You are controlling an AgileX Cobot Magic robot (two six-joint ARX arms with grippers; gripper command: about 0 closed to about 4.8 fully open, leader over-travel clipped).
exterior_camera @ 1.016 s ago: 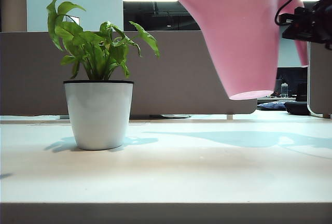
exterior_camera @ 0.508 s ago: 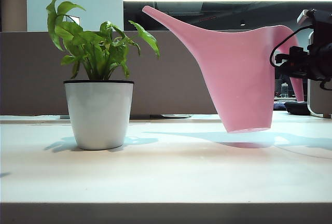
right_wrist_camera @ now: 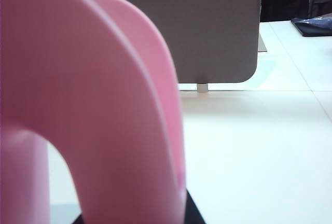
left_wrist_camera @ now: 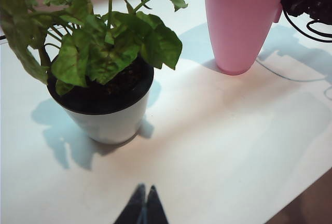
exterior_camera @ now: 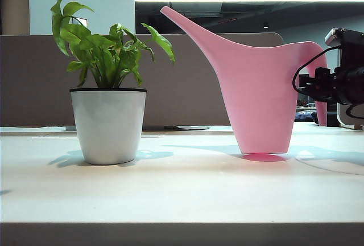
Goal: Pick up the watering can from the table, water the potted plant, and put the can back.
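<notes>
The pink watering can (exterior_camera: 261, 86) is held upright just above the table (exterior_camera: 182, 189), right of centre, with its base close to the tabletop and its spout pointing up towards the plant. My right gripper (exterior_camera: 319, 83) is shut on its curved handle at the can's right side. In the right wrist view the handle (right_wrist_camera: 104, 105) fills the left half of the picture, with the gripper (right_wrist_camera: 132, 219) closed round it. The potted plant (exterior_camera: 108, 123), green leaves in a white pot, stands to the left. My left gripper (left_wrist_camera: 144, 190) is shut and empty, well above the table near the pot (left_wrist_camera: 109, 123), apart from it and from the can (left_wrist_camera: 244, 22).
A grey partition (exterior_camera: 187, 81) runs along the back of the table. Black cables (left_wrist_camera: 306, 6) hang from the right arm beside the can. The table's front edge (exterior_camera: 182, 226) is close to the camera. Bare tabletop (left_wrist_camera: 223, 146) lies between pot and can.
The right gripper has brought the can down from high in the air to just above the tabletop and tipped it back upright. The plant and left gripper have not moved.
</notes>
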